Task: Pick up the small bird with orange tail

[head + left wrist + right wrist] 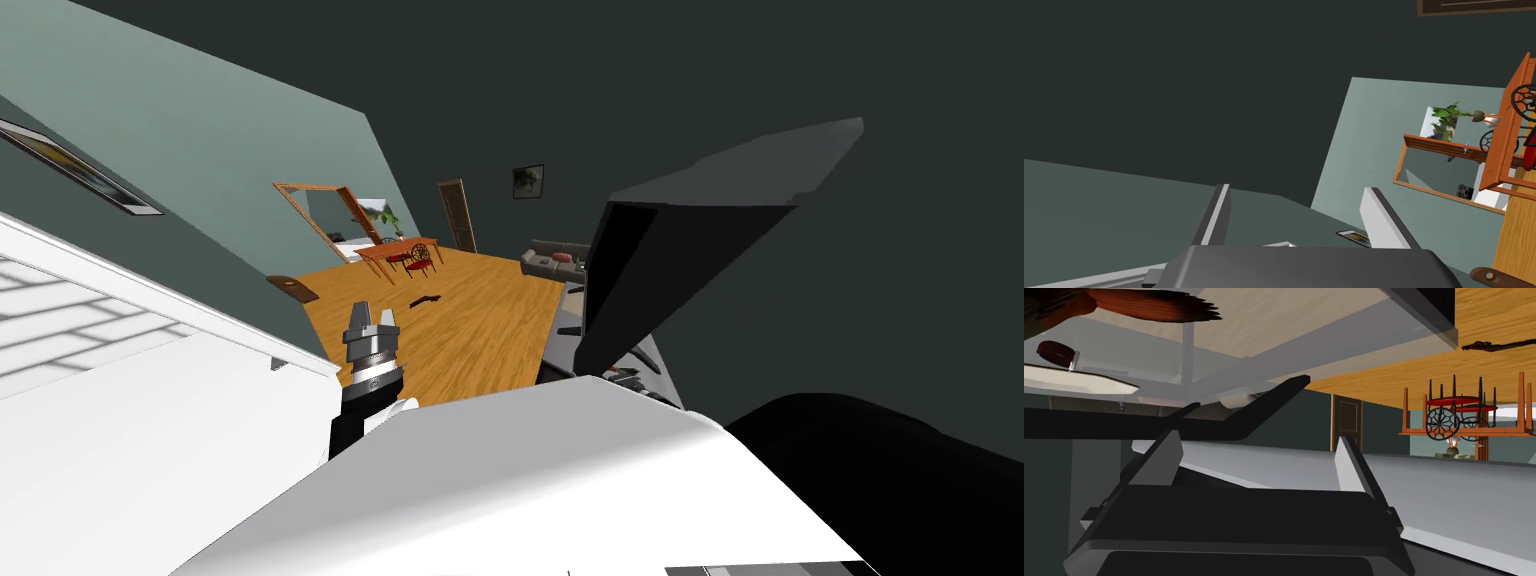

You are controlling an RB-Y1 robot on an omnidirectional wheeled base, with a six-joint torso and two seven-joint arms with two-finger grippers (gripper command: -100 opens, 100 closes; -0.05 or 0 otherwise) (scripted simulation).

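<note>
The right gripper [1258,436] holds its fingers spread wide with nothing between them. Beyond them, past a black slanting bar [1259,408], runs a see-through grey tabletop [1324,333]. Out past the gripper's fingers there is a fan of rust-orange feathers, probably the tail of the small bird [1154,305]. Its body is cut off by the frame, and I cannot tell whether it rests on the tabletop or beyond its edge. Near it sit a white dish [1074,380] and a dark red round piece [1055,353]. The left gripper [372,312] is raised over the wooden floor [470,320], well apart from all this. Its fingers [1374,215] are likewise spread and empty.
</note>
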